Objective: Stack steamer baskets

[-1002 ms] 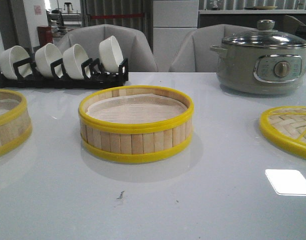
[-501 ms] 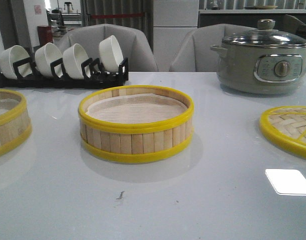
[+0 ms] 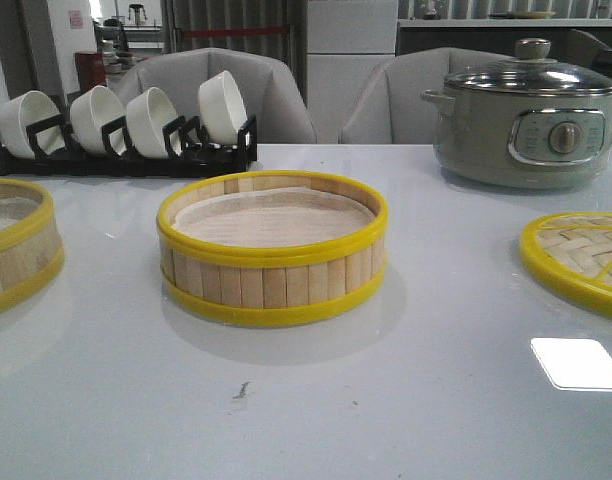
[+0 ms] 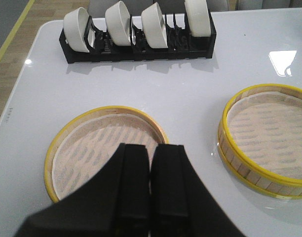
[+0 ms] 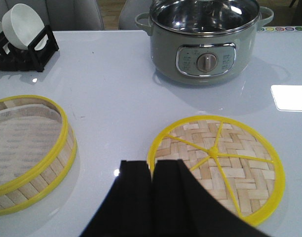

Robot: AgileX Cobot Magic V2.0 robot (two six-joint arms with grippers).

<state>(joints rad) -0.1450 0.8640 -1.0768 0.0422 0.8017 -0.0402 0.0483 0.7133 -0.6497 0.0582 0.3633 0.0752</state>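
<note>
The white glossy table (image 3: 406, 400) carries everything, and nothing is stacked yet. The grey electric pot with glass lid (image 5: 203, 42) stands well beyond the right gripper (image 5: 153, 197), clear of the work. The two round bamboo-slat steamer baskets with yellow rims and white paper liners sit apart: one (image 4: 104, 150) directly under and ahead of the left gripper (image 4: 150, 192), likely the one to be lifted, the other (image 3: 272, 245) off to that gripper's right, probably the base. The flat woven bamboo lid with yellow rim (image 5: 225, 165) lies just ahead of the right gripper. The black rack of white bowls (image 4: 138, 34) stands far beyond the left gripper. Both grippers have their fingers nearly closed, holding nothing.
</note>
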